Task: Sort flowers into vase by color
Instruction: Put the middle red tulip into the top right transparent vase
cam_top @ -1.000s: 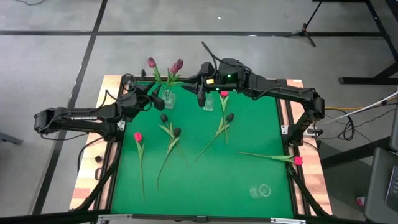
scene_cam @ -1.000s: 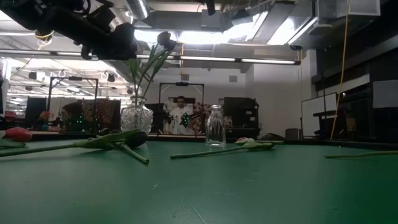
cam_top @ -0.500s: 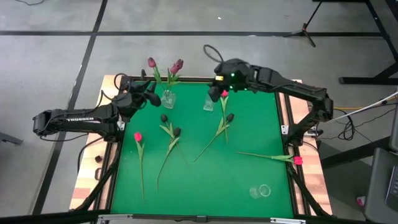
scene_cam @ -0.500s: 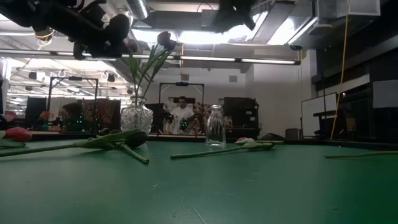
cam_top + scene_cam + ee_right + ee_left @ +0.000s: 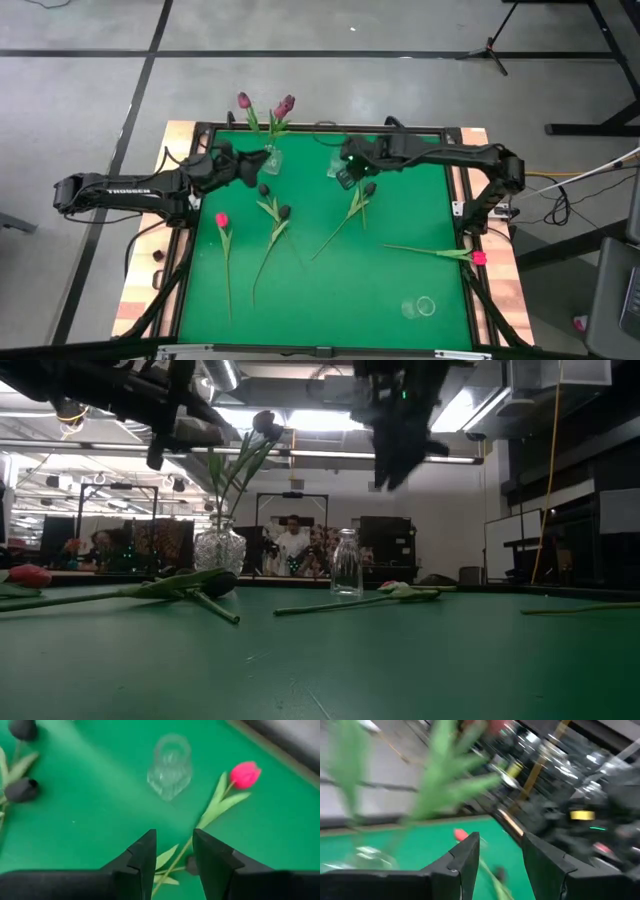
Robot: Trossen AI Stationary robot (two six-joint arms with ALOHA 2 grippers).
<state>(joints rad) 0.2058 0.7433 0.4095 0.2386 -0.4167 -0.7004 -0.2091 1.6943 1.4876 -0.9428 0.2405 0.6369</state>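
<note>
Table: a green felt-covered table (image 5: 330, 280) with a pale wooden border sat between two dark robot arms.

Left gripper: the left gripper (image 5: 243, 165) hovered above the far left part of the felt, just beside the cut-glass round vase. In its wrist view its two dark fingers (image 5: 465, 857) stood spread with a clear gap and nothing between them.

Right gripper: the right gripper (image 5: 348, 170) hung over the far middle of the felt, above the small bottle and a pink flower. Its dark fingers (image 5: 145, 852) were apart with only felt and a stem seen through the gap; it pinched nothing.

Cut-glass round vase: the cut-glass round vase (image 5: 219, 547) stood at the far left edge and held three dusky purple tulip-like flowers (image 5: 284, 104) upright on long green stems.

Small clear glass bottle: the small clear glass bottle (image 5: 345, 563) stood upright near the far middle.

Loose flowers: a bright pink tulip (image 5: 244, 774) lay just beside that bottle. Three near-black tulips (image 5: 284, 211) lay in the middle of the felt. Another pink tulip (image 5: 221, 219) lay toward the left side, and a third pink tulip (image 5: 479, 258) rested at the right edge.

Clear glass jar: a clear glass jar (image 5: 424, 306) sat near the front right corner, well apart from the flowers.

Room: a person (image 5: 292, 543) sat in the background beyond the table.
</note>
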